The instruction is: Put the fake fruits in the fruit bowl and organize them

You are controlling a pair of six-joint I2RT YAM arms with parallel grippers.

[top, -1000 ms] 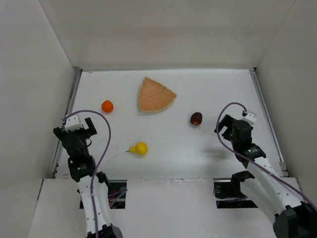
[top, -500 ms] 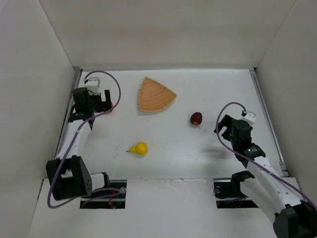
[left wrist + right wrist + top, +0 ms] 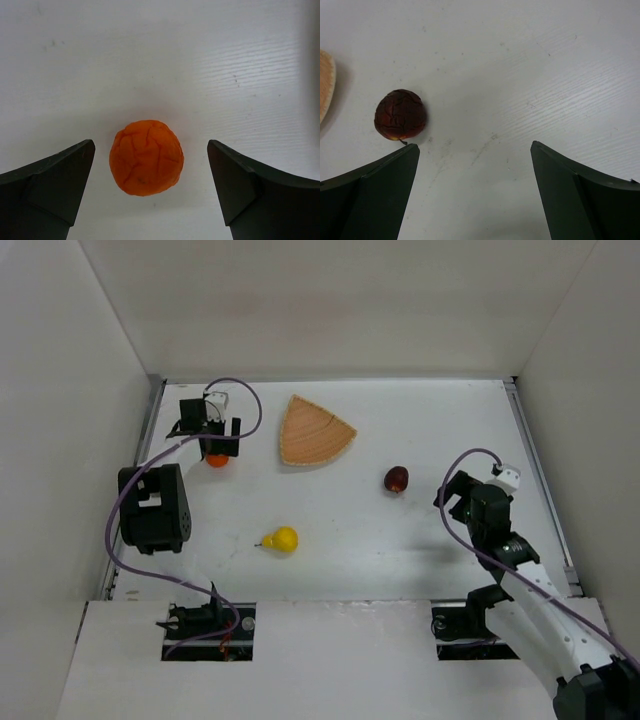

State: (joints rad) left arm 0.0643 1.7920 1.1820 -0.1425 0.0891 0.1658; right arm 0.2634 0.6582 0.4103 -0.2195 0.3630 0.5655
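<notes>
The round orange fruit [image 3: 216, 459] lies at the back left of the table. My left gripper [image 3: 214, 446] hangs right over it, open. In the left wrist view the orange fruit [image 3: 146, 157] sits between the two spread fingers, touching neither; the left gripper [image 3: 150, 152] is empty. The tan fan-shaped fruit bowl [image 3: 312, 430] lies empty at back centre. The dark maroon fruit [image 3: 397, 479] lies right of the bowl. The yellow pear [image 3: 283, 539] lies nearer the front. My right gripper [image 3: 450, 498] is open and empty, right of the maroon fruit [image 3: 400, 115].
White walls close in the table on the left, back and right. The left arm's base block [image 3: 152, 508] and its purple cable [image 3: 245, 405] stand along the left side. A sliver of the bowl's rim [image 3: 326, 85] shows at the left edge of the right wrist view.
My left arm has swung from the near left up to the back left and now hangs over the orange fruit. The right arm has hardly moved. No fruit has moved.
</notes>
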